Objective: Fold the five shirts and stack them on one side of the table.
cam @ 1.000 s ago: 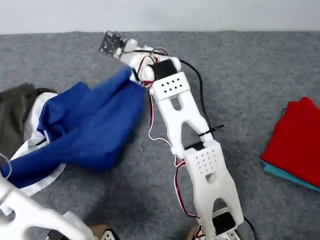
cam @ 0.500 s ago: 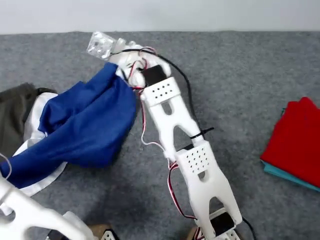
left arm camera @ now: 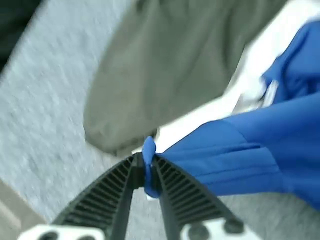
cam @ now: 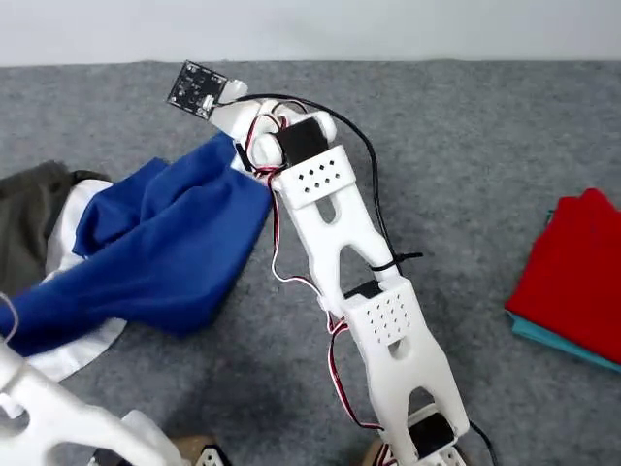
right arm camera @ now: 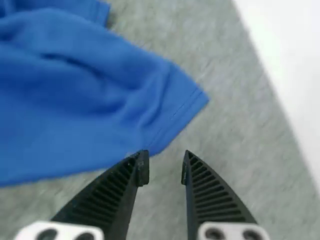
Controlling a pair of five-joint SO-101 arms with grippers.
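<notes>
A blue shirt (cam: 165, 243) lies bunched at the table's left on top of a white shirt (cam: 66, 221) and an olive shirt (cam: 27, 218). In the left wrist view my left gripper (left arm camera: 146, 172) is shut on an edge of the blue shirt (left arm camera: 260, 150), with the olive shirt (left arm camera: 175, 65) and white shirt (left arm camera: 200, 122) beyond it. My right gripper (right arm camera: 164, 167) stands open just short of the blue shirt's far corner (right arm camera: 175, 105), with nothing between its fingers. In the high view the right arm (cam: 340, 233) stretches from the front edge to that corner.
A folded red shirt (cam: 577, 267) rests on a teal one (cam: 548, 340) at the table's right edge. Grey carpet-like table surface (cam: 466, 146) lies bare between the right arm and that stack. The left arm (cam: 44, 413) is at the front left corner.
The right arm swung left with the blue shirt's corner, then back a little. The corner now lies on the table ahead of its open fingers.
</notes>
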